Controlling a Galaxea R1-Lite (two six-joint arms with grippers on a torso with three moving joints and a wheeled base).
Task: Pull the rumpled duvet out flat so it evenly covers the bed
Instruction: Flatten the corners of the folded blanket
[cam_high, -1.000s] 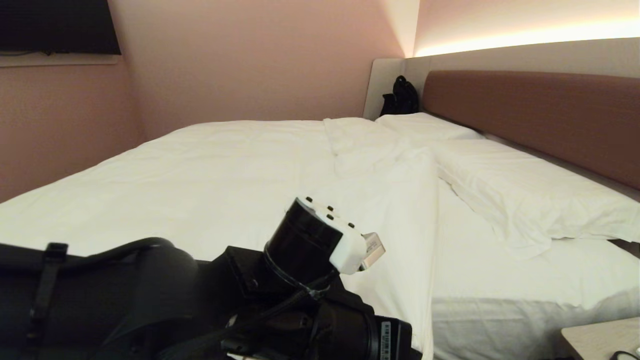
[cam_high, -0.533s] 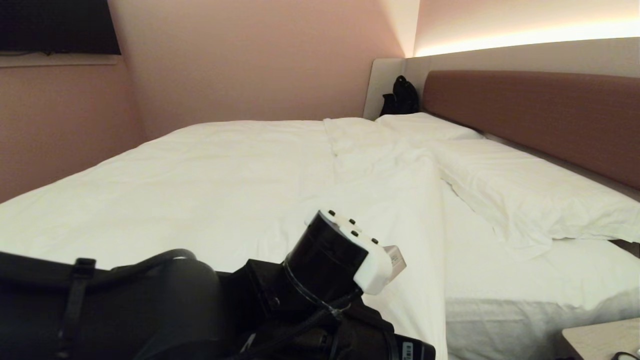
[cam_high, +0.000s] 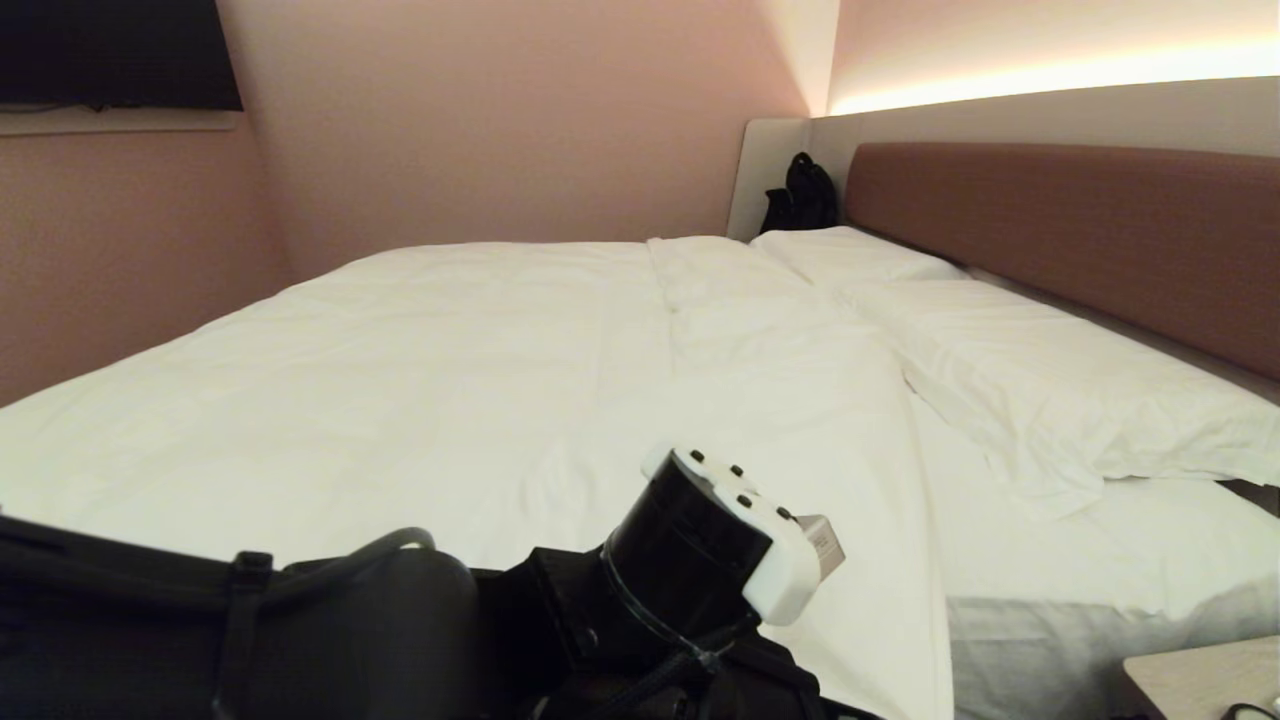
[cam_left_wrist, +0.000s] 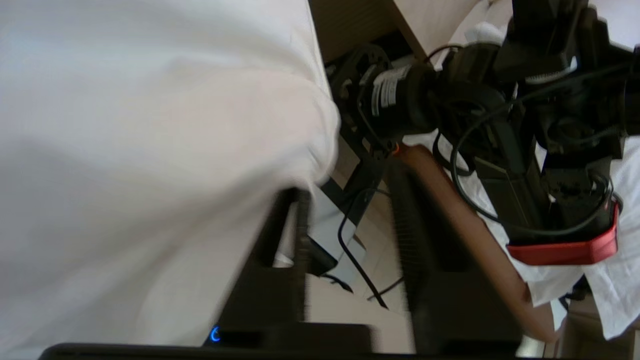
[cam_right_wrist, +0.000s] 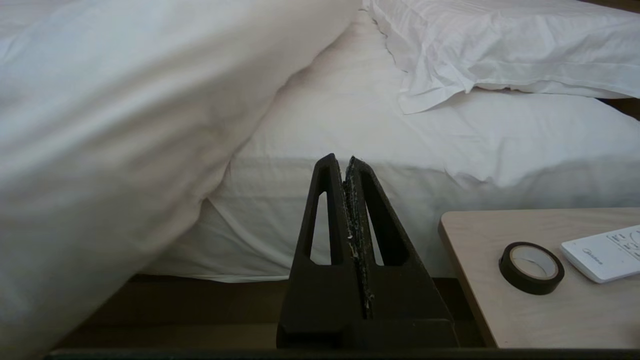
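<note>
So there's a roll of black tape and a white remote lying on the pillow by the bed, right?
Not on the pillow. The right wrist view shows the roll of black tape and the white remote lying on the small wooden table beside the bed. The pillow has nothing on it.

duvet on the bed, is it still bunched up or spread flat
Mostly spread. The thick white duvet lies smooth across the low double bed, with only soft creases near the flat white pillows; its near edge hangs over the side.

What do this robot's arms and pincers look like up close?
The left arm is bulky and black, strapped with black cables, with a round joint capped in white plastic dotted with dark screws. The right pincer has two matte black triangular fingers with slot-shaped cutouts. The right arm carries looped cables and a red trim.
</note>
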